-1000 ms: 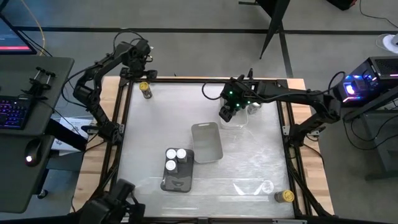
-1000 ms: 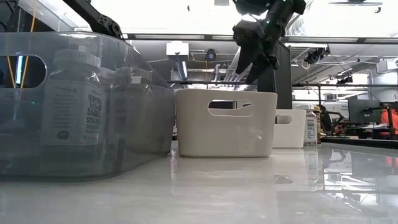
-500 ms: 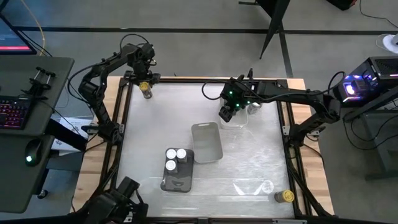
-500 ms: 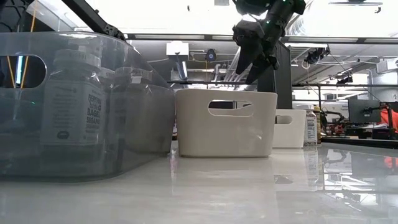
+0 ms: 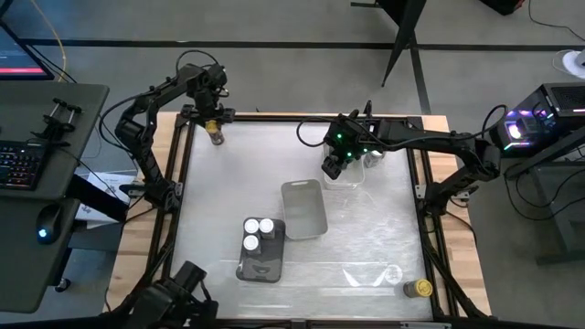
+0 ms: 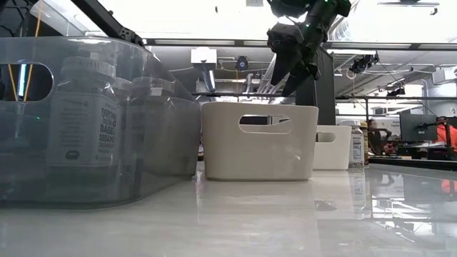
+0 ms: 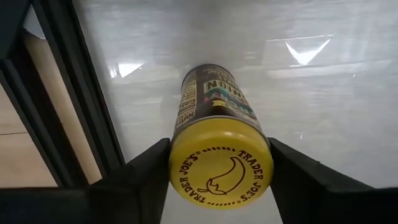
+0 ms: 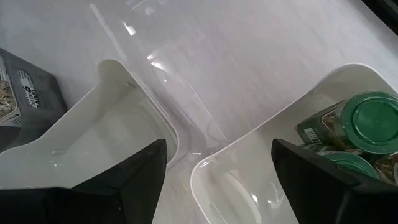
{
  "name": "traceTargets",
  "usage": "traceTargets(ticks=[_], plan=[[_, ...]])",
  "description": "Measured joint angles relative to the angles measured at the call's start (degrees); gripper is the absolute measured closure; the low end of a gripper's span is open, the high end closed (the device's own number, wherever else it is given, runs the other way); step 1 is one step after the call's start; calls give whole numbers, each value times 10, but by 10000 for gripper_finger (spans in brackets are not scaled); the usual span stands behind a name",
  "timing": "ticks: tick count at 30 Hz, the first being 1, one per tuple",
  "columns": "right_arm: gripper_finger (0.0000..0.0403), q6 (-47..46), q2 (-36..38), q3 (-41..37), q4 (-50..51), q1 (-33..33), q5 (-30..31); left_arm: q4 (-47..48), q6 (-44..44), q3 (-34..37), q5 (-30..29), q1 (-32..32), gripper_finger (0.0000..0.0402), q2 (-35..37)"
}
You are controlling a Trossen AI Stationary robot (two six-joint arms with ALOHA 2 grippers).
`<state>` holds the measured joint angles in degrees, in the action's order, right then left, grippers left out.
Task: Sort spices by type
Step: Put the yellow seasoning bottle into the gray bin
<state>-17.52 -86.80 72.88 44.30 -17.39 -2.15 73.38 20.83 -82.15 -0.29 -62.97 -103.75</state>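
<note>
Jar in hand: the yellow-lid jar (image 7: 219, 165) stands upright on the bench (image 5: 366, 228) in the far left corner, just beside the frame rail.
What changed: a second ago your left gripper (image 5: 214, 124) sat above this jar. It has since dropped over it and now pinches the lid from both sides.
Meaning: I judge the pick is made but not lifted, so this jar is still unsorted.
Yellow lids: two, this one and a second yellow-lid jar (image 5: 421, 288) at the near right corner.
White lids: three white-lid jars (image 5: 251, 226) in the grey tray (image 5: 260, 268).
Green lids: at least two green-lid jars (image 8: 370, 119) in the clear tray (image 8: 261, 163).
Empty tray: one light tray (image 5: 304, 208) at centre.
Right gripper (image 5: 336, 166): spread wide and empty, hanging over the clear tray.
</note>
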Motion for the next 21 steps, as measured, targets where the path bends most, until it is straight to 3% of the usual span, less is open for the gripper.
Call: traceTargets(ticks=[3,9,15,21], plan=[[116,0,0,0,0,0,0,2,-4,0,0,7,212,1],[116,12,9,0,5,0,0,5,-40,-3,1,26,212,12],[116,11,75,0,11,-17,8,3,-57,-75,10,44,212,75],[116,-3,154,0,34,-41,61,-3,-78,-129,27,174,212,150]])
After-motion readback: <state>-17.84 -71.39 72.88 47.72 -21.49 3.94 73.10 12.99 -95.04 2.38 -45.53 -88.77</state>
